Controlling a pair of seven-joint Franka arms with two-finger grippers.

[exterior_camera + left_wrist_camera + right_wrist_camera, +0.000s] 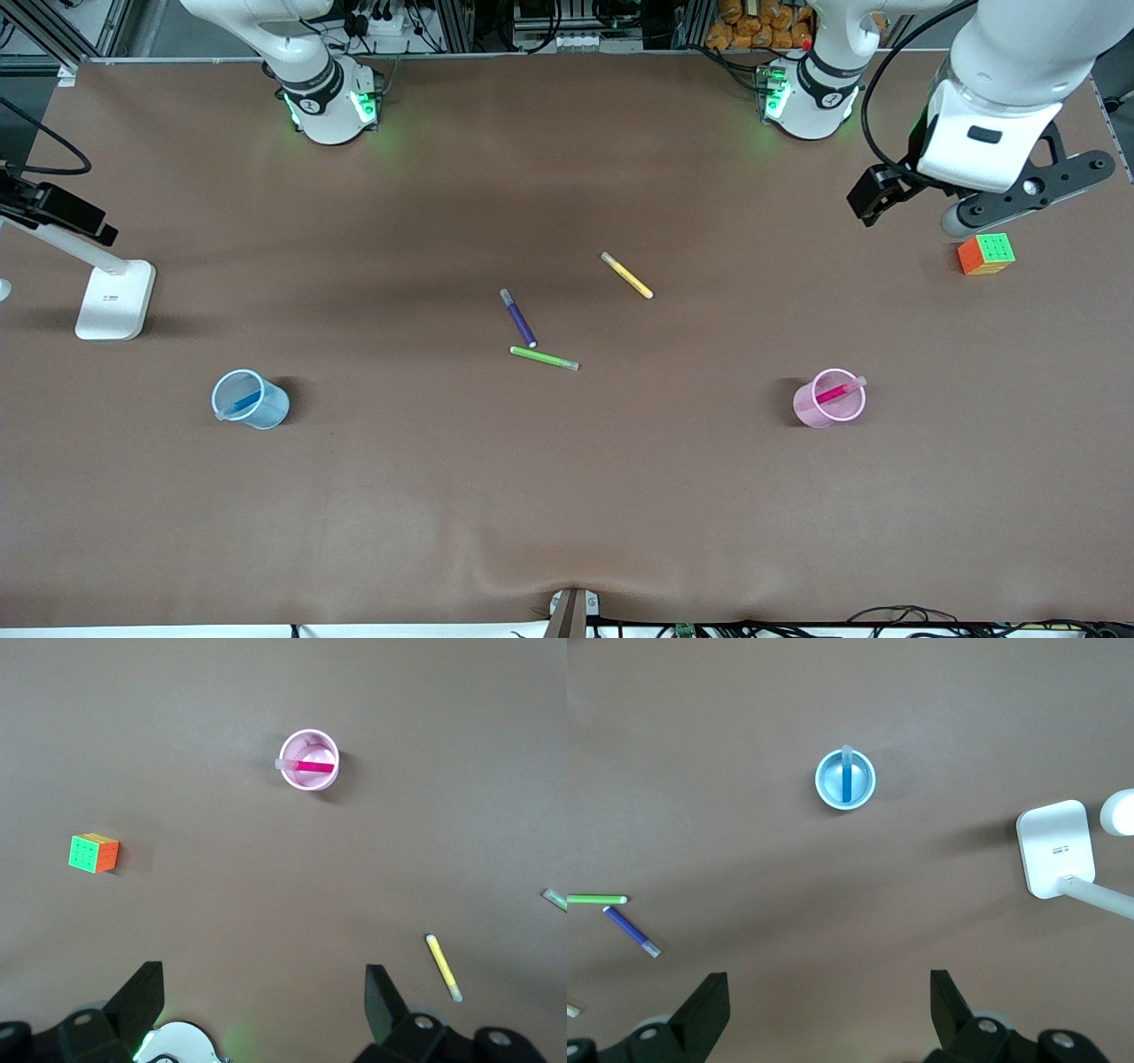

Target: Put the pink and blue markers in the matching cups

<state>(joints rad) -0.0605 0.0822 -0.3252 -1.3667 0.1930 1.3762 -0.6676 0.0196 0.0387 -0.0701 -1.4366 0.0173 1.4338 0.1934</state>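
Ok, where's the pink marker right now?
The pink marker stands tilted inside the pink cup, toward the left arm's end of the table, nearer the front camera than the colour cube.

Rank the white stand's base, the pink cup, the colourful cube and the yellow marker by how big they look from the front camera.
1. white stand's base
2. pink cup
3. colourful cube
4. yellow marker, long but slimmest

Pink marker (838,392), pale pink cup (819,409); blue marker (245,401), pale blue cup (266,412).
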